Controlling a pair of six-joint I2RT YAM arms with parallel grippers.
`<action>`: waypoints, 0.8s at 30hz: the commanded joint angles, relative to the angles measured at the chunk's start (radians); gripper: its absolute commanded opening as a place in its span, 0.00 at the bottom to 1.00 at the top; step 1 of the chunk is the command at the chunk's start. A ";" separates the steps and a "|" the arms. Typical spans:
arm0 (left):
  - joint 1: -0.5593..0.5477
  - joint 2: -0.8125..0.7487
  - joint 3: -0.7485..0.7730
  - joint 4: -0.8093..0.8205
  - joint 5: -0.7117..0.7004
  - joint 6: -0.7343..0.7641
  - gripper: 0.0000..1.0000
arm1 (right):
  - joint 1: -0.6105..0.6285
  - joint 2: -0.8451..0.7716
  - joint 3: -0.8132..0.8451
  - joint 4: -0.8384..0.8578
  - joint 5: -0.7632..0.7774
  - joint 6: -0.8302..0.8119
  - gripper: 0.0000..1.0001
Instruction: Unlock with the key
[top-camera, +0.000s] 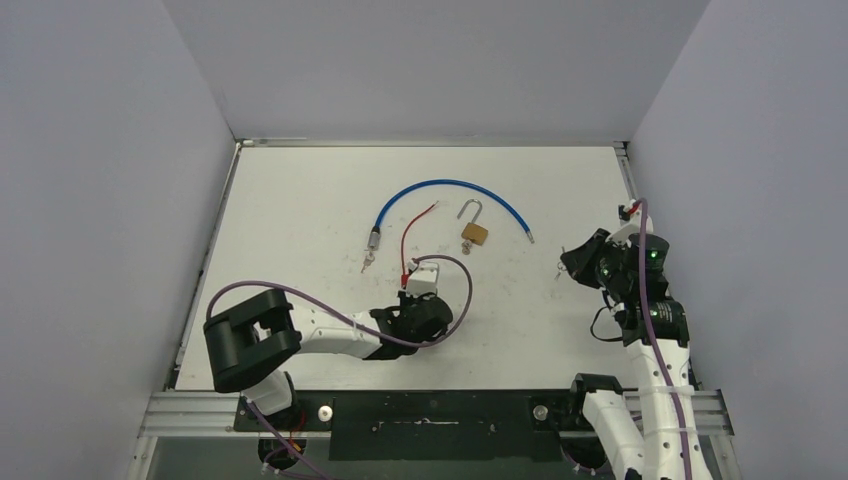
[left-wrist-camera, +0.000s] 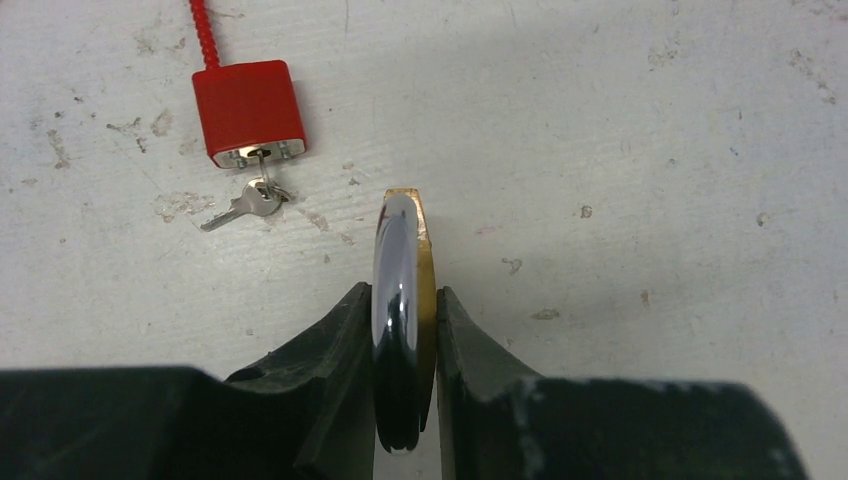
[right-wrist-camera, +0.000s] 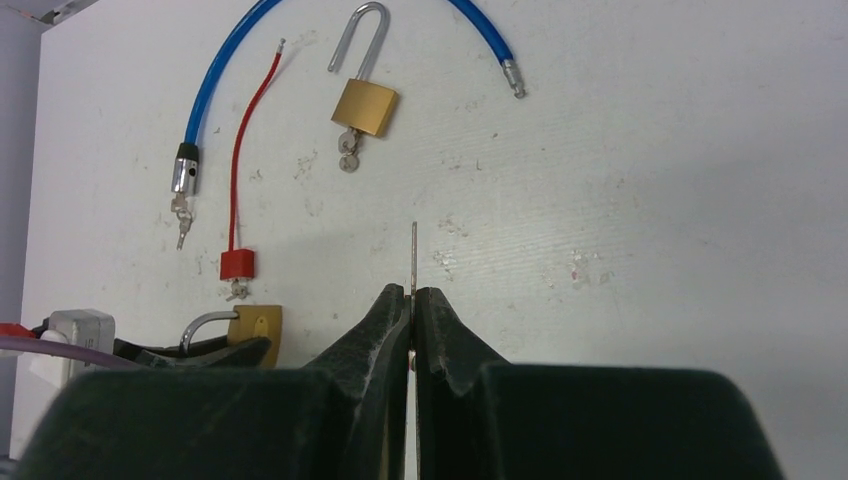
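A brass padlock (left-wrist-camera: 405, 250) with a chrome shackle stands edge-on between the fingers of my left gripper (left-wrist-camera: 405, 295), which is shut on its body. From the right wrist view the same padlock (right-wrist-camera: 256, 328) shows at lower left with its shackle closed. My right gripper (right-wrist-camera: 412, 292) is shut on a thin key (right-wrist-camera: 414, 255), whose blade sticks out past the fingertips. In the top view the left gripper (top-camera: 432, 308) is at the table's near middle. The right gripper (top-camera: 572, 264) is at the right, with the key (top-camera: 558, 268) pointing left.
A red cable lock (left-wrist-camera: 248, 110) with a key (left-wrist-camera: 245, 205) in it lies just ahead of the left gripper. Further back are a blue cable lock (top-camera: 450, 188) and a second brass padlock (top-camera: 474, 233), its shackle open and a key in it.
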 joint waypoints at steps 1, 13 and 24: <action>0.041 -0.041 0.029 0.101 0.128 0.076 0.00 | 0.006 -0.007 0.028 0.047 -0.049 -0.008 0.00; 0.555 -0.201 0.270 0.073 1.344 0.111 0.00 | 0.012 0.000 -0.044 0.273 -0.571 0.105 0.00; 0.725 -0.112 0.427 0.638 1.827 -0.659 0.00 | 0.099 -0.021 -0.062 0.573 -0.636 0.399 0.00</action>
